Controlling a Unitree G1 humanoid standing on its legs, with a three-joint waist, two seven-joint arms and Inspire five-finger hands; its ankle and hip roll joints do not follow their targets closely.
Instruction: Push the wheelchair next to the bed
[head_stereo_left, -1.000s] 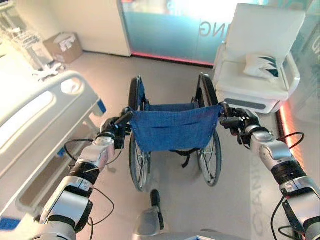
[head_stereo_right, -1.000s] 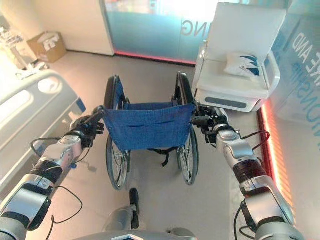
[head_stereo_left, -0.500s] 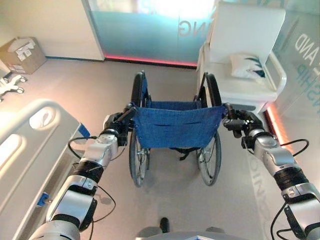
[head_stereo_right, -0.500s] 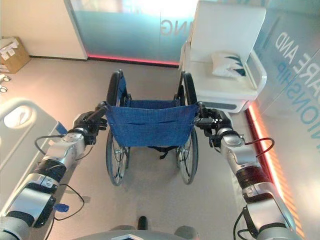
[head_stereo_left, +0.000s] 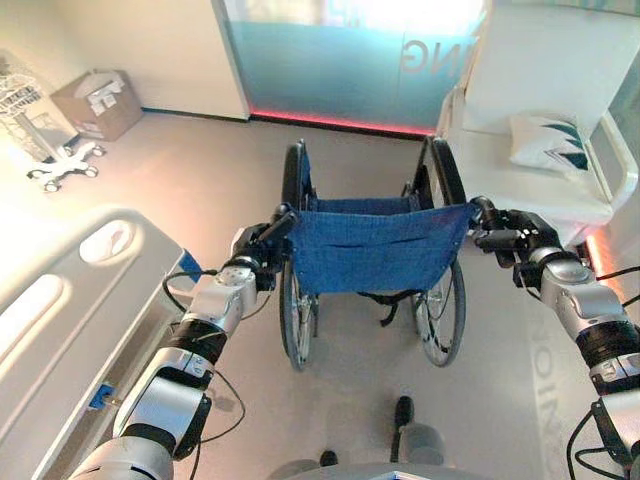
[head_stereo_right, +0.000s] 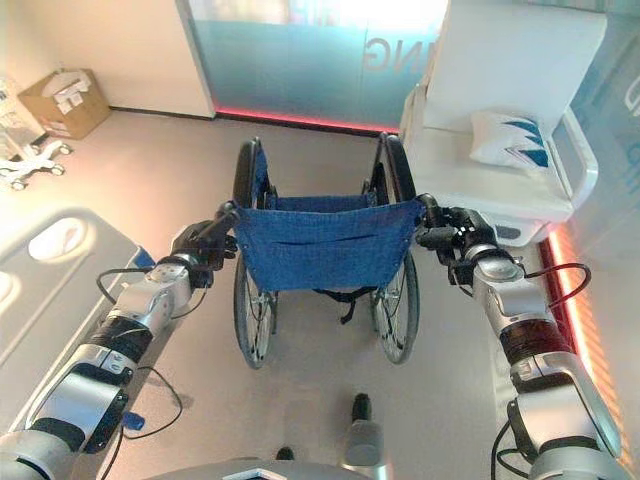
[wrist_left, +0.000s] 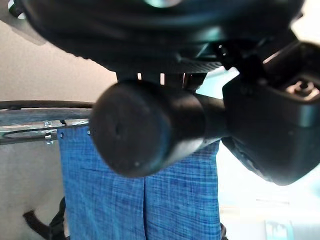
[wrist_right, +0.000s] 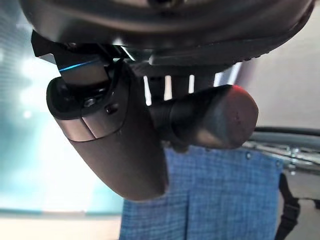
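Observation:
A wheelchair (head_stereo_left: 375, 250) with a blue fabric back and black wheels stands on the floor straight ahead, facing away. My left hand (head_stereo_left: 252, 266) is shut on its left push handle (wrist_left: 145, 127), whose black grip end shows close in the left wrist view. My right hand (head_stereo_left: 516, 238) is shut on the right push handle (wrist_right: 210, 117). The bed (head_stereo_left: 70, 320), with a pale grey side rail, lies to the left of the wheelchair, a short gap of floor between them.
A white armchair (head_stereo_right: 500, 150) with a patterned cushion (head_stereo_right: 510, 140) stands close at the right front of the wheelchair. A cardboard box (head_stereo_left: 95, 100) and a wheeled stand (head_stereo_left: 55, 165) sit at the far left by the wall. A frosted glass wall (head_stereo_left: 340, 60) lies ahead.
The view has swung right and then back left as I walk. The wheelchair stays in both hands and sits closer to the glass wall and armchair than a second ago.

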